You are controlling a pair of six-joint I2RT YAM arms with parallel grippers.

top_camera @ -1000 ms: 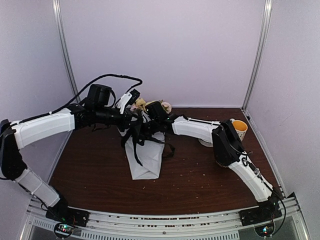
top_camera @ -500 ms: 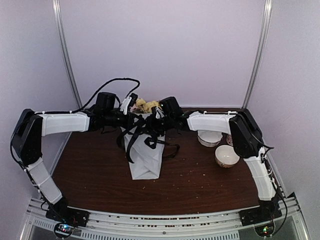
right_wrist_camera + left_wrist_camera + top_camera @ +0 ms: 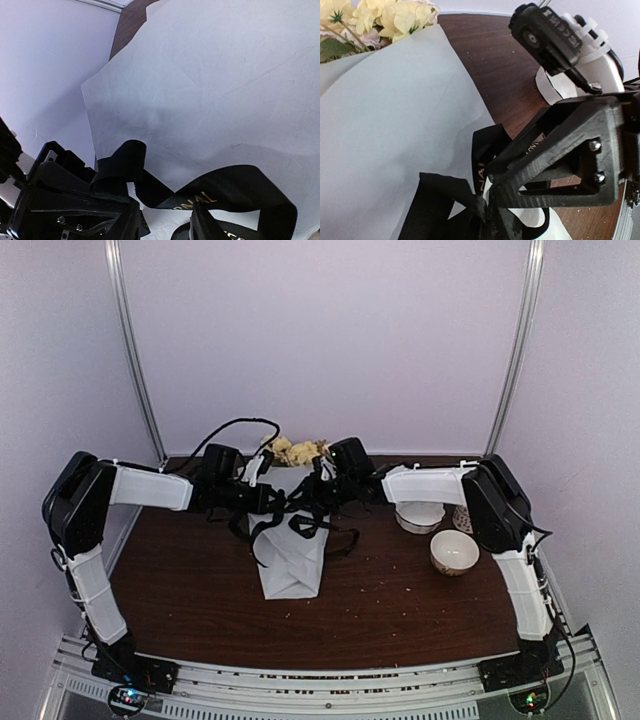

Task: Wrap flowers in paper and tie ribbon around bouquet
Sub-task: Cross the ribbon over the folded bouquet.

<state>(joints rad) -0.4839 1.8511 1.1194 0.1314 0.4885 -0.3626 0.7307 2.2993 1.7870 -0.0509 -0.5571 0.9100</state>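
Tying stage: left gripper (image 3: 272, 502) is clamped on the ribbon (image 3: 225, 192). Right gripper (image 3: 318, 492) has ribbon between its fingers, can't tell if it's pinched. Next I'd guess the right one closes and the left one opens.

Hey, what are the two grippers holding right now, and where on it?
The left gripper is shut on the ribbon, pinching a folded stretch beside the paper. On the right gripper the jaws stand apart; ribbon only drapes across them.

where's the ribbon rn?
Top view, mid-table: the ribbon is looped across the upper part of the paper-wrapped bouquet, between the left claw and right claw.
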